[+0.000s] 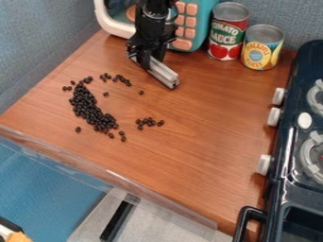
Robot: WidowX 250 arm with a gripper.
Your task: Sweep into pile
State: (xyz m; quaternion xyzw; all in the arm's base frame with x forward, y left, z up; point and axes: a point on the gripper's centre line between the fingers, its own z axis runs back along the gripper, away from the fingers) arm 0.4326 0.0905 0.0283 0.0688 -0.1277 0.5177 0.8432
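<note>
My gripper [146, 59] hangs over the upper left part of the wooden counter, in front of the toy microwave. It is shut on a grey sweeping bar [163, 75], which slants down to the right. Below and left of the bar, many black beans [91, 109] form a long dense band. A small cluster of beans [148, 122] sits to the right of the band's lower end. More loose beans [117, 79] lie near the band's upper end, and a single bean [141, 92] lies just below the bar.
A teal toy microwave [205, 14] stands behind the gripper. Beside it are a tomato sauce can [227, 32] and a pineapple can [260, 48]. A dark toy stove [287, 165] with white knobs borders the right side. A clear rim [114, 177] runs along the counter's front edge.
</note>
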